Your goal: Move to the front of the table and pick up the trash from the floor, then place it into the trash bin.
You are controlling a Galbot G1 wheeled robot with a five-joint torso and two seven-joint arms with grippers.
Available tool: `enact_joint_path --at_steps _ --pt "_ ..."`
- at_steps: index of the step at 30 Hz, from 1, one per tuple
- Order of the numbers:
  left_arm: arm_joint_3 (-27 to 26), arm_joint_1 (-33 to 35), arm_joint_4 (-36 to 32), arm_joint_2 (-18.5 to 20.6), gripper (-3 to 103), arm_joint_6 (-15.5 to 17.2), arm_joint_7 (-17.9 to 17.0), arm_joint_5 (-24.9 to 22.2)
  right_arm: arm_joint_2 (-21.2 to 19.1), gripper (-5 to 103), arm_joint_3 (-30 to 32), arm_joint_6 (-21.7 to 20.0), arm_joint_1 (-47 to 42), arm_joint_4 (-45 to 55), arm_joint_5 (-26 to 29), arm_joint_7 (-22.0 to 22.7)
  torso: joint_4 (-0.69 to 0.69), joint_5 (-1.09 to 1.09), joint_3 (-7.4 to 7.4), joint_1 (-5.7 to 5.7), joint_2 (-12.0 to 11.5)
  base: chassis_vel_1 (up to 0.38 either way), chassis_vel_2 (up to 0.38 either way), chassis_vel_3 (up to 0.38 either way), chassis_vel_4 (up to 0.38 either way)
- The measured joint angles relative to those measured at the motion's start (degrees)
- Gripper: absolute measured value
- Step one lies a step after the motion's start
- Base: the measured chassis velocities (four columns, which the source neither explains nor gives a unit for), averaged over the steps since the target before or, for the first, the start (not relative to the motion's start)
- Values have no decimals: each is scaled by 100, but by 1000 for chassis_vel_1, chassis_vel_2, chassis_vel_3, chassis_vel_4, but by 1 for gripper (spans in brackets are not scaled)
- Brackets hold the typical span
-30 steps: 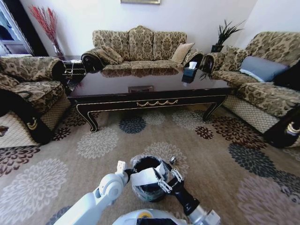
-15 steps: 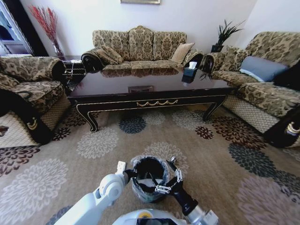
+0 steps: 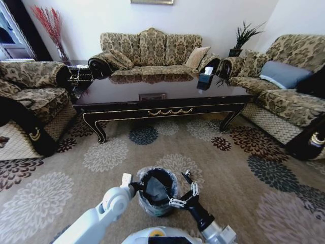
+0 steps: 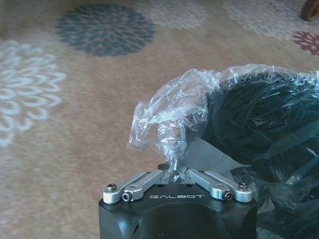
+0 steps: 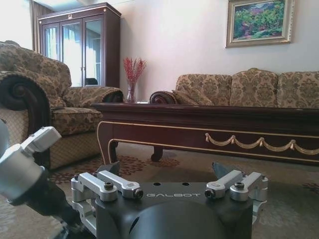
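Note:
The trash bin (image 3: 156, 192), black with a crinkled clear bag over its rim, stands on the floor (image 3: 238, 173) just before me. My left gripper (image 3: 134, 186) is at the bin's left rim, shut on a bunch of the bag liner (image 4: 172, 149). Beside the right rim, my right gripper (image 3: 182, 192) is open with nothing between its fingers (image 5: 112, 168). A pale grey flat piece (image 4: 212, 155) lies inside the bin (image 4: 264, 124); I cannot tell whether it is the trash. The table (image 3: 162, 109) stands farther ahead, its gold-trimmed front edge (image 5: 249, 142) facing me.
Patterned sofas stand left (image 3: 30, 96), behind (image 3: 152, 53) and right (image 3: 284, 86) of the table. A dark tissue box (image 3: 205, 79) sits on the tabletop. Open carpet lies between the bin and the table.
A second ago the right gripper held a white piece over the bin. It let go, and the open gripper has drawn back to the bin's right side. The left gripper keeps its hold.

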Motion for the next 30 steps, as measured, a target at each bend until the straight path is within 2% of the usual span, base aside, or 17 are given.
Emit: enact_joint_path --at_steps 10,17,24,30 --pt "-646 -145 258 185 2 -1 88 -399 -79 100 46 -72 391 -635 414 200 -1 0 0 0 0 0 0 0 0" --pt "-1104 -111 526 264 2 -1 223 -456 -116 100 -89 -91 645 -1503 552 299 0 0 0 0 0 0 0 0 0" --pt "-1326 -26 552 310 2 -1 250 -537 -162 100 -314 -101 1098 -2455 489 328 -1 0 0 0 0 0 0 0 0" --pt "-1480 65 433 389 2 -1 234 -646 -601 100 -600 -39 1574 -3442 179 325 0 1 0 0 0 0 0 0 0"
